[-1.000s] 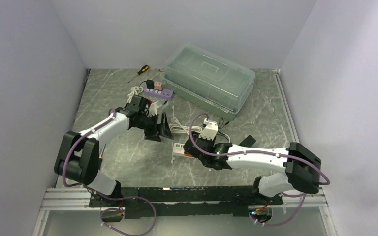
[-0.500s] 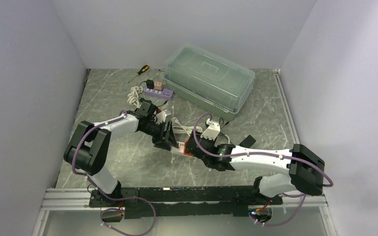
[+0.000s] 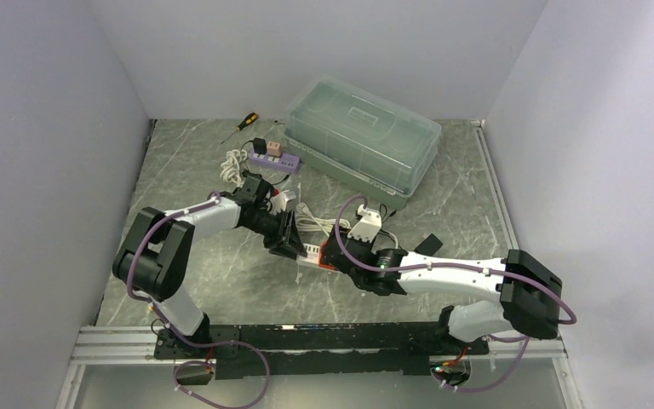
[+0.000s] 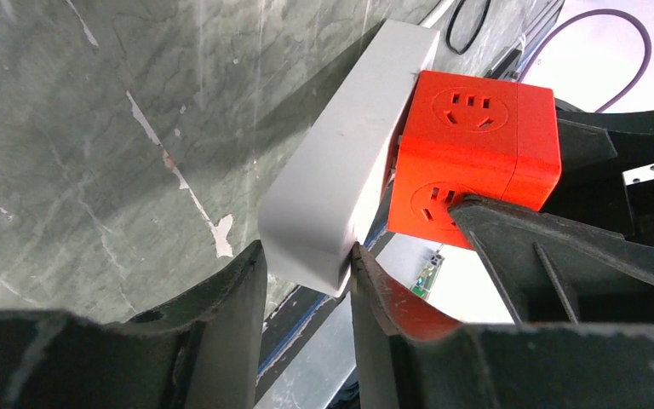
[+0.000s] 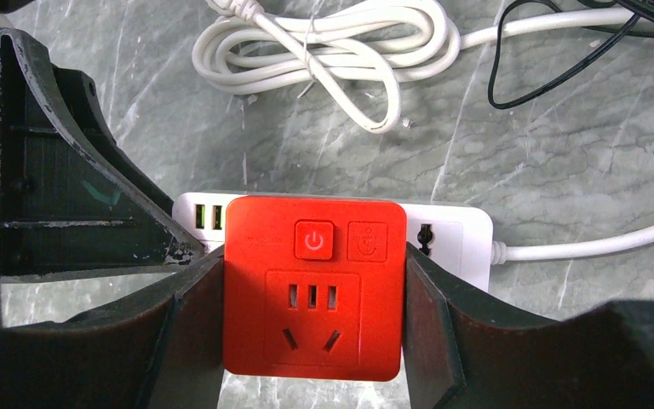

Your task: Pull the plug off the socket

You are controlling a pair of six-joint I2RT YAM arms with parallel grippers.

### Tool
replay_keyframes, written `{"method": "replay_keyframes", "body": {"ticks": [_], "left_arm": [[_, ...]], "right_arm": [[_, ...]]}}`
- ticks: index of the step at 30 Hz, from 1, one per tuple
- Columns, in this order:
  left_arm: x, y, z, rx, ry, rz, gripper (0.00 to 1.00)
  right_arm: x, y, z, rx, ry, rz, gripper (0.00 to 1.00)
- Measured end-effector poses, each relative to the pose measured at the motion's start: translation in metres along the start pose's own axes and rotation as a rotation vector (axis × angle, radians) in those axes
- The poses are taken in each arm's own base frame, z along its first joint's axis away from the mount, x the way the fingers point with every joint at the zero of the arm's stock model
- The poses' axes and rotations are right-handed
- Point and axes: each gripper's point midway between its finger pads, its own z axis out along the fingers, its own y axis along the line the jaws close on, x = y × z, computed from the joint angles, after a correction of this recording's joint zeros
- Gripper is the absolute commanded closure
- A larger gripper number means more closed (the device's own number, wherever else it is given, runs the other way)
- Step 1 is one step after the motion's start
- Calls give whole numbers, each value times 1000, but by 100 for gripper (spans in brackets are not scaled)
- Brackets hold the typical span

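Directly atop the socket strip [image 4: 349, 153] pinched endwise by the left hand [image 4: 302, 281], the right hand [image 5: 313, 315] clamped the red plug [image 5: 315, 256].

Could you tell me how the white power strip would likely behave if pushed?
The rigid white plastic power strip probably slides flat rather than tipping, being long and low. Its curving white cable looks floppy and would likely trail behind.

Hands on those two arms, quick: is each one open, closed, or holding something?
Left hand: closed on the end of the white power strip.
Right hand: closed on the red cube plug.
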Motion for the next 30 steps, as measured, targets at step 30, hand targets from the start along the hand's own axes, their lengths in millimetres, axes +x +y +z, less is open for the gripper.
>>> {"method": "replay_keyframes", "body": {"ticks": [30], "left_arm": [[1, 6, -1, -35, 2, -3, 100]], "right_arm": [[1, 6, 5, 42, 41, -58, 100]]}}
